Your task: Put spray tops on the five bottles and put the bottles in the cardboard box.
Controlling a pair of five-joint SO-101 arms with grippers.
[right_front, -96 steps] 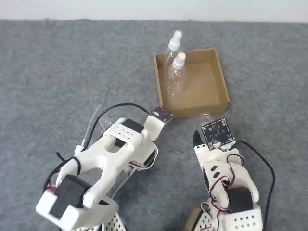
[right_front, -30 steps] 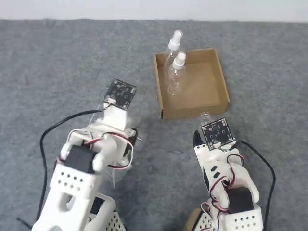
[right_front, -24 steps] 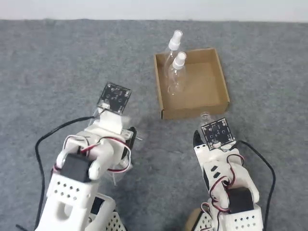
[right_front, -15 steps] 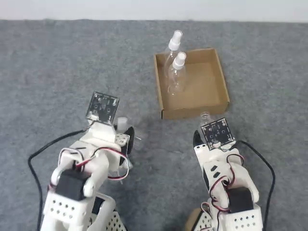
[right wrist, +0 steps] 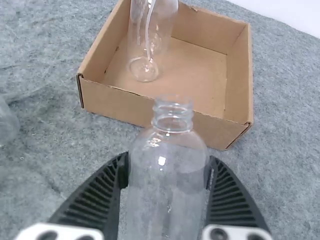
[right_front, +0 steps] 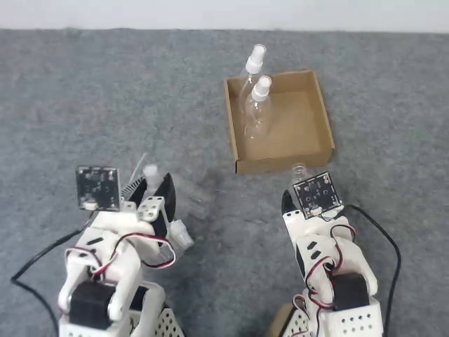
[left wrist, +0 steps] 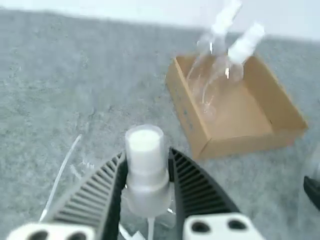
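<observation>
Two halves of one job sit in two pincers: our left gripper [left wrist: 146, 165] pinches a spray top [left wrist: 144, 150], cap up and dip tube down, while our right gripper [right wrist: 167, 167] clamps an open bottle [right wrist: 170, 145] upright, mouth bare, just in front of the cardboard box [right_front: 280, 160]. We judge the top must cross rightward to that neck, both long axes near vertical, so the tube threads straight down. Two capped bottles [right_front: 256, 105] sit in the box. We have grey carpet [right_front: 105, 91] underneath and a pale wall behind.
</observation>
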